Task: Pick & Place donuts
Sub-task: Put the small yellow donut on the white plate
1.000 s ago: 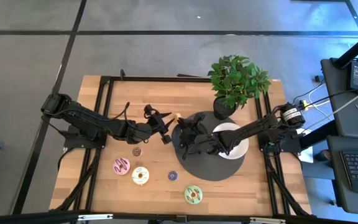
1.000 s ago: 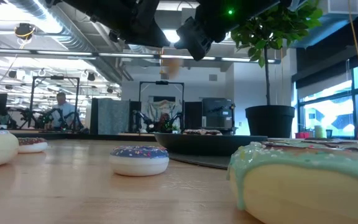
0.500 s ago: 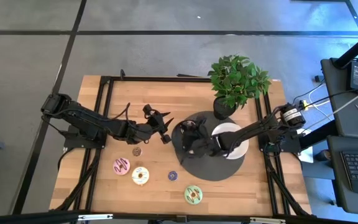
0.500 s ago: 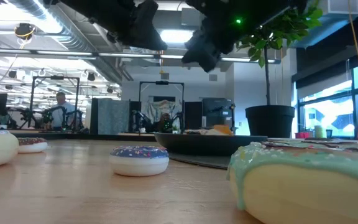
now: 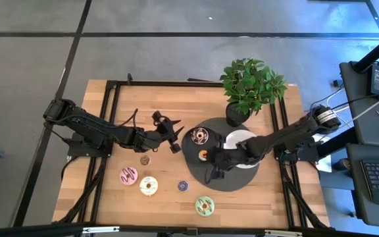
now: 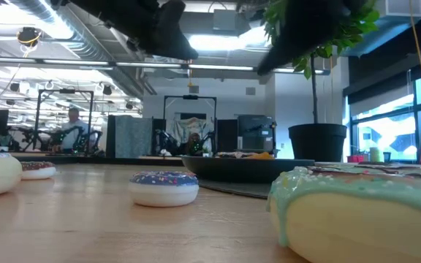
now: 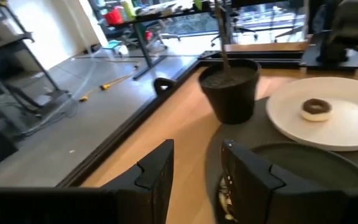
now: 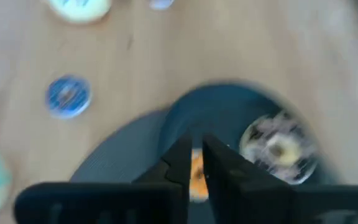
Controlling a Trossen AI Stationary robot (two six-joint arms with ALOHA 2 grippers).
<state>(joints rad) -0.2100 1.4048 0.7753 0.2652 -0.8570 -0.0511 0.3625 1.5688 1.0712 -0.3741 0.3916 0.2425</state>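
Wooden counter [image 5: 104,197]: orange donut [image 5: 202,155] now lying on black plate [image 5: 232,181]; right pincer [image 5: 210,178], closed and empty, is retreating toward 5 o'clock; left pincer [image 5: 175,137] is waiting open.

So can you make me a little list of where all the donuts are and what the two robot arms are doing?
black plate: holds a brown sprinkled donut and a tiny orange donut
white plate: holds a chocolate donut
loose on the table: pink donut, cream donut, blue donut, green donut, tiny brown donut
left gripper: jaws open, empty, beside the black plate
right gripper: jaws nearly shut, empty, above the black plate
plant pot: behind the plates
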